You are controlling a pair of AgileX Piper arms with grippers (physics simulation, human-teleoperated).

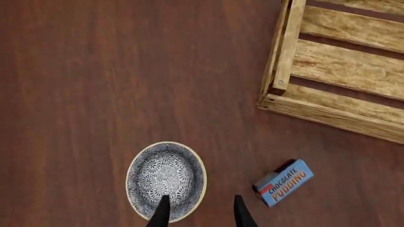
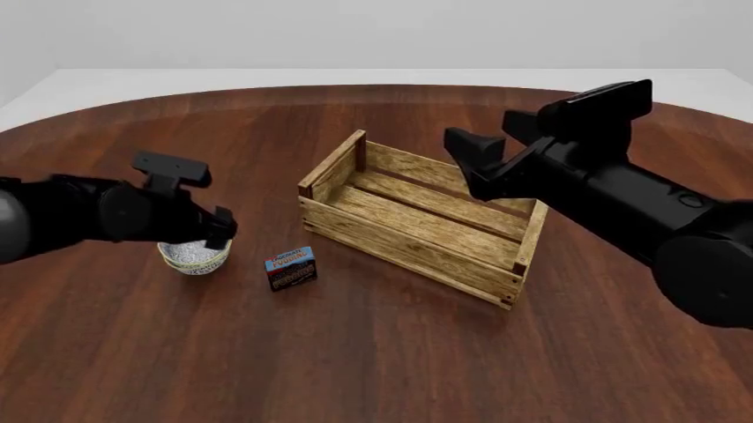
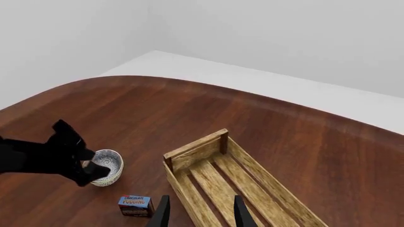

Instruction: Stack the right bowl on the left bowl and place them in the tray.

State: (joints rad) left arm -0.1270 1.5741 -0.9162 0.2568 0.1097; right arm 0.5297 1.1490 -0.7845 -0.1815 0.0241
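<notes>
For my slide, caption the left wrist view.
Open left gripper above a patterned bowl, pudding box and wooden crate nearby.

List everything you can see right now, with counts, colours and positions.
table: one, dark reddish-brown wood, under everything.
tray: one, light-brown slatted crate with darker corner posts, centre of the table, nothing inside.
bowl: one visible, white with a dark fine pattern and pale rim, left of the tray; whether a second bowl sits nested in it cannot be told.
pudding box: one, blue and red, lying on the table between the bowl and the tray.
left end effector: one, black, open, over the bowl's rim, one finger above the inside and one outside.
right end effector: one, black, open, holding nothing, raised above the tray.
</notes>
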